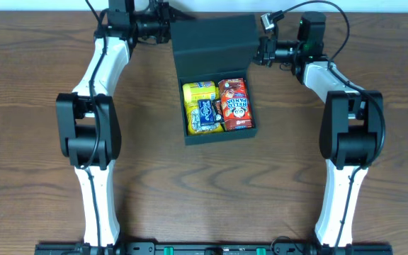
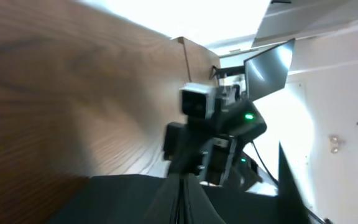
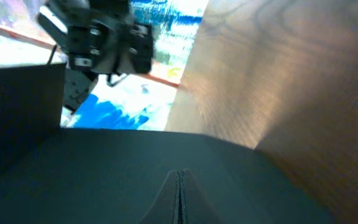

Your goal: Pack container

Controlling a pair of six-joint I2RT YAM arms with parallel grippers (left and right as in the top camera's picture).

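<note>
The container (image 1: 222,136) is a matte black shallow box in the middle of the table, open, with its flap lid (image 1: 214,42) raised at the back. Inside lie a yellow packet (image 1: 198,92), a blue packet (image 1: 205,113) and a red Hello Panda box (image 1: 235,103). My left gripper (image 1: 167,30) is shut at the lid's left edge. My right gripper (image 1: 262,51) is shut at the lid's right edge. In the left wrist view the closed fingers (image 2: 183,182) lie against the black lid (image 2: 117,199). In the right wrist view the closed fingers (image 3: 179,174) rest on the lid (image 3: 104,180).
The wooden table (image 1: 41,163) stretches around the box. Each wrist view shows the other arm across the lid: the right arm (image 2: 216,137) in the left wrist view, the left arm (image 3: 98,43) in the right wrist view. Both arm bases stand at the front.
</note>
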